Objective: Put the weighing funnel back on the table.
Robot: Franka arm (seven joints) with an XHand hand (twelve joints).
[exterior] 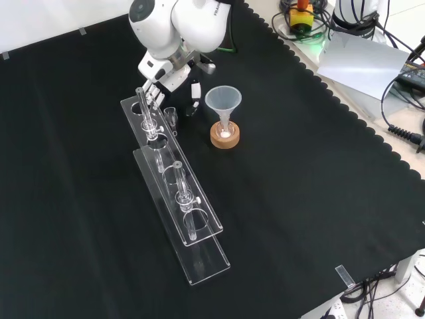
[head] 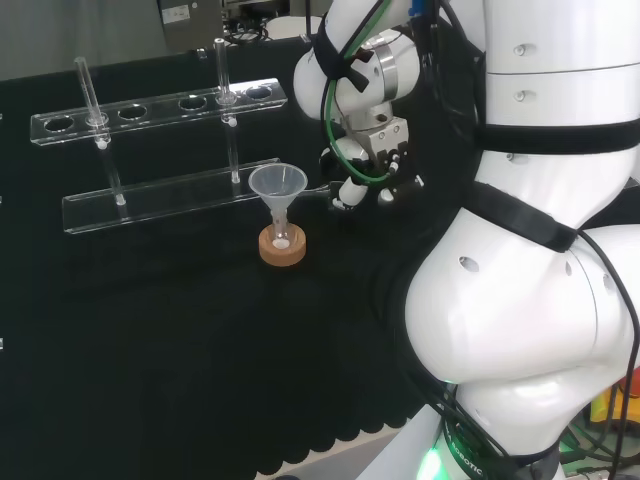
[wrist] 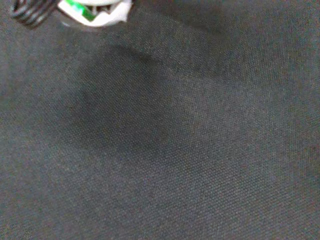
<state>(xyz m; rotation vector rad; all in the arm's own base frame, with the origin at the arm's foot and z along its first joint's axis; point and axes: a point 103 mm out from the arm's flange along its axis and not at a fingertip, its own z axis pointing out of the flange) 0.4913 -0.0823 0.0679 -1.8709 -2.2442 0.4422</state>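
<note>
Bare cloth point(exterior: 312, 199) lies open to the right in the front view, out to its scalloped edge. My hand point(exterior: 172, 73) hangs low over a tighter spot there, with the rack point(exterior: 174, 193) to its left and the funnel point(exterior: 223, 100) on its cork ring point(exterior: 226, 136) to its right. The weighing funnel point(exterior: 171, 118), a small clear piece, shows just below my hand, close beside the rack. My hand does not grip it; which way it points, I cannot tell.
</note>
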